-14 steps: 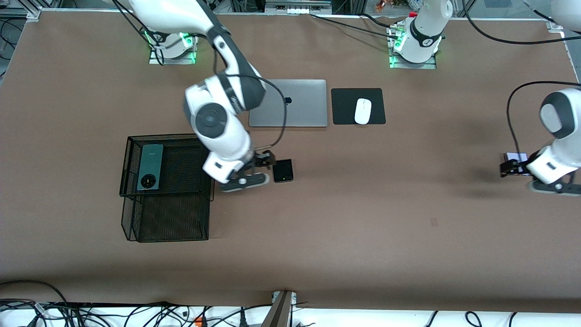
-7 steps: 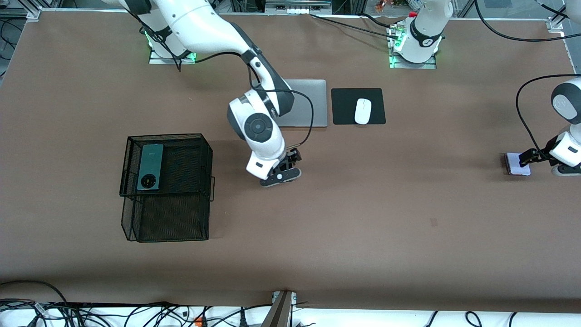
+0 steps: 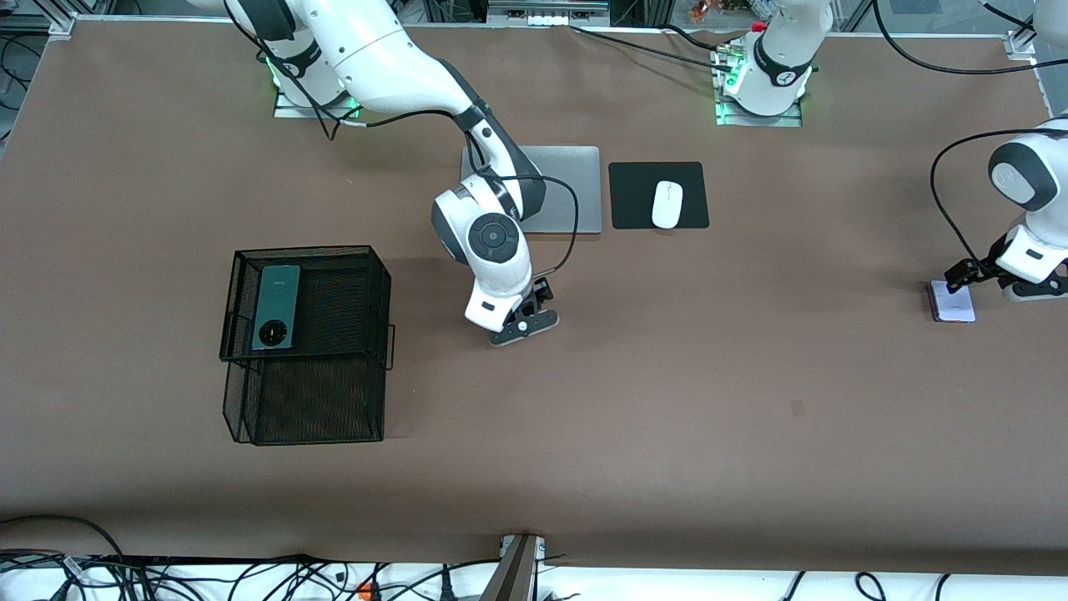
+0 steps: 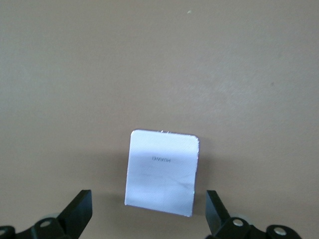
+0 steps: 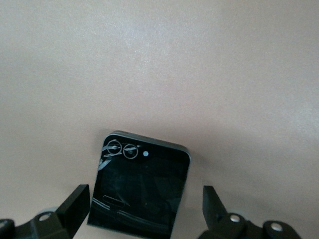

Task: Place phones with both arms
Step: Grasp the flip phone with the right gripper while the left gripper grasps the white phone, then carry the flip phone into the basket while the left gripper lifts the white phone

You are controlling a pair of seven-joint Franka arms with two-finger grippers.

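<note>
Nearest the front camera, toward the right arm's end of the brown table (image 3: 667, 401), stands a black wire-mesh basket (image 3: 242, 351) with an upper and a lower tier. The dark-green phone (image 3: 277, 306) lies flat on the upper tier, along the basket's edge toward the table's end, its round camera ring at the end nearer the front camera.

Near the table's middle, the right gripper (image 3: 531, 310) hangs low over the small black phone (image 5: 139, 186), which the front view hides under the wrist. In the right wrist view its two fingers (image 5: 75, 201) stand wide apart, one to each side of the phone, clear of its edges and gripping nothing; the phone lies flat on the table with its twin camera lenses up.

By the table edge at the left arm's end, the left gripper (image 3: 968, 271) is low over the pale-lilac phone (image 3: 953, 301), which lies flat on the table. In the left wrist view its fingers (image 4: 79, 209) are likewise spread wide on either side of the phone (image 4: 162, 172) and hold nothing.

Farther from the front camera, toward the arms' bases, a closed silver laptop (image 3: 576, 188) lies partly under the right arm, and beside it, toward the left arm's end, a white computer mouse (image 3: 667, 204) rests on a black mouse pad (image 3: 630, 200).
</note>
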